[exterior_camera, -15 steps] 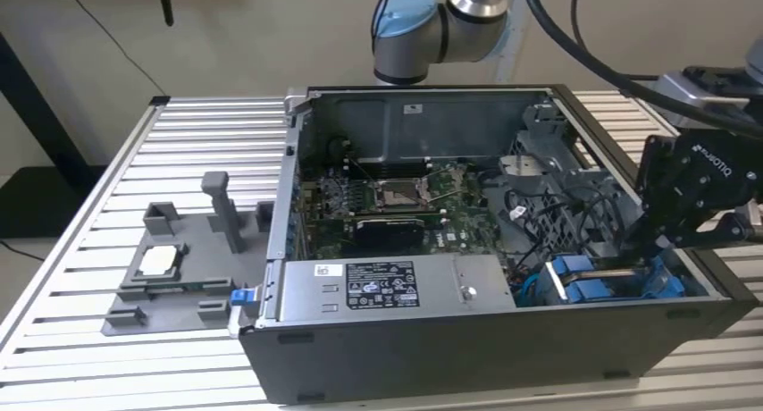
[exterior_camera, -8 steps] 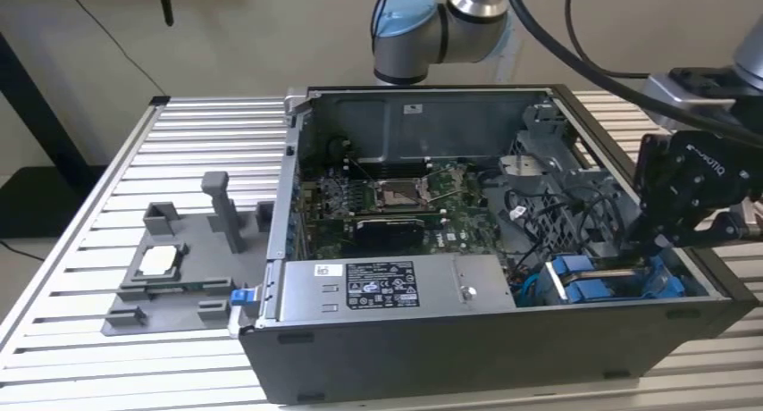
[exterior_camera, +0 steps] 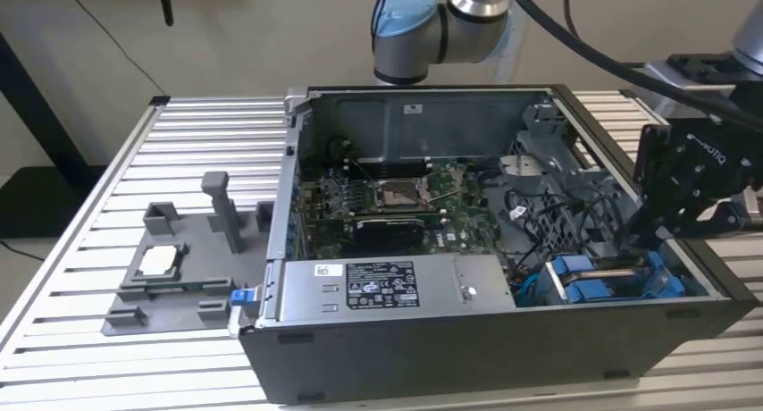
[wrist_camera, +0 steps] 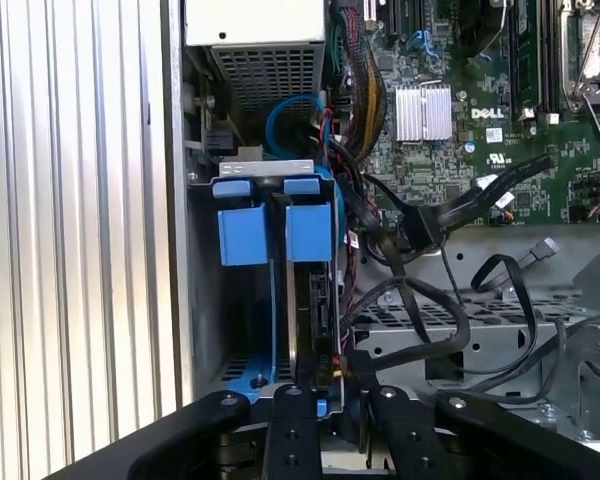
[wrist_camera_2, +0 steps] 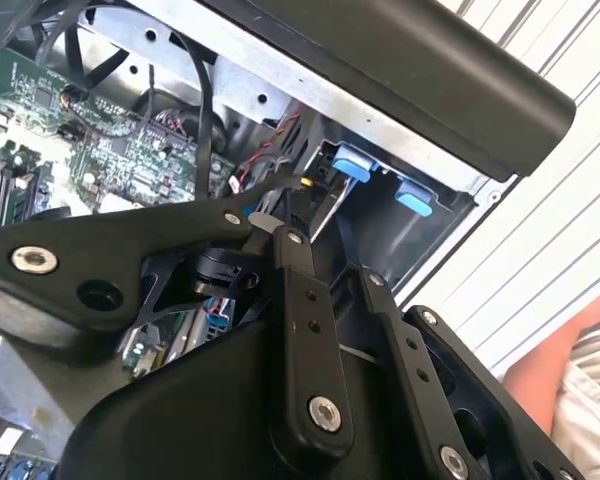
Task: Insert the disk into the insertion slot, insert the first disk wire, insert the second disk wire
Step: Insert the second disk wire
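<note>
— Where is the gripper [wrist_camera: 325, 378] hanging?
— It is hanging over the near corner of the open computer case [exterior_camera: 477, 357], at the exterior view's right, with its black linkage pointing down into the drive bay.
— And what are the jaws doing?
— They are at the black wire connector at the disk's end. In the first wrist view they are sitting on either side of that connector.
— Where is the disk sitting, then?
— It is standing on edge inside the insertion slot [wrist_camera: 310, 232], running down behind the slot's blue plastic edge. A second bay with its own blue tab [wrist_camera: 243, 232] is lying right beside it, between the slot and the case's side wall.
— Are the wires touching the disk?
— I cannot tell, because the gripper is covering the disk's end. A bundle of black cables [wrist_camera: 430, 300] is lying loose over the grey metal cage beside the slot, toward the motherboard [exterior_camera: 394, 201]. One black connector [wrist_camera: 420, 225] is resting among them, apart from the disk.
— What else is lying around?
— The grey labelled power-supply box [exterior_camera: 381, 290] is sitting along the case's near side, to the exterior view's left of the slot. Outside the case, on the slatted worktop [exterior_camera: 96, 205], a grey fixture [exterior_camera: 179, 290] is holding a small silver chip [exterior_camera: 161, 261]. In the second wrist view a person's arm [wrist_camera_2: 570, 365] is showing past the case's edge.
</note>
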{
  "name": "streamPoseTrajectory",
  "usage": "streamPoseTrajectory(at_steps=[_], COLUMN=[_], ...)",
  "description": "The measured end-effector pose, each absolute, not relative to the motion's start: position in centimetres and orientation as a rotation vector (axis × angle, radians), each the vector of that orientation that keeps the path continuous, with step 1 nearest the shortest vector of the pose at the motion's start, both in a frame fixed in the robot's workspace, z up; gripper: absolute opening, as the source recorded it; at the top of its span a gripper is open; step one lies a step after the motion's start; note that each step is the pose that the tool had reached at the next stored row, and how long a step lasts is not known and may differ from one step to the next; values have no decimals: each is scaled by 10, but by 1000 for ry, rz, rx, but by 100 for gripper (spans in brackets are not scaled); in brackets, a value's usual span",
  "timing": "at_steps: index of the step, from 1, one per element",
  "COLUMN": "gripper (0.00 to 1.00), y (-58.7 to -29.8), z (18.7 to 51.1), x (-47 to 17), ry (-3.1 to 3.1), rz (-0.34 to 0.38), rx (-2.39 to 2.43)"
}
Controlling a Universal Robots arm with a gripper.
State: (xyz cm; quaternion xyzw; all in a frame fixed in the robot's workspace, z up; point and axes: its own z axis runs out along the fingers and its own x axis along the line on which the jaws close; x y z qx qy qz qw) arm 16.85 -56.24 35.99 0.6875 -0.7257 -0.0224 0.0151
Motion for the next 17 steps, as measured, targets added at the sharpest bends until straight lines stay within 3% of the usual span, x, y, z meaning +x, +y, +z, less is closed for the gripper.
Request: streamPoseTrajectory(at_steps=[17], gripper=[27], y=[-556], z=[376], x=[150], ry=[-2290], rz=[-8], rx=[2168])
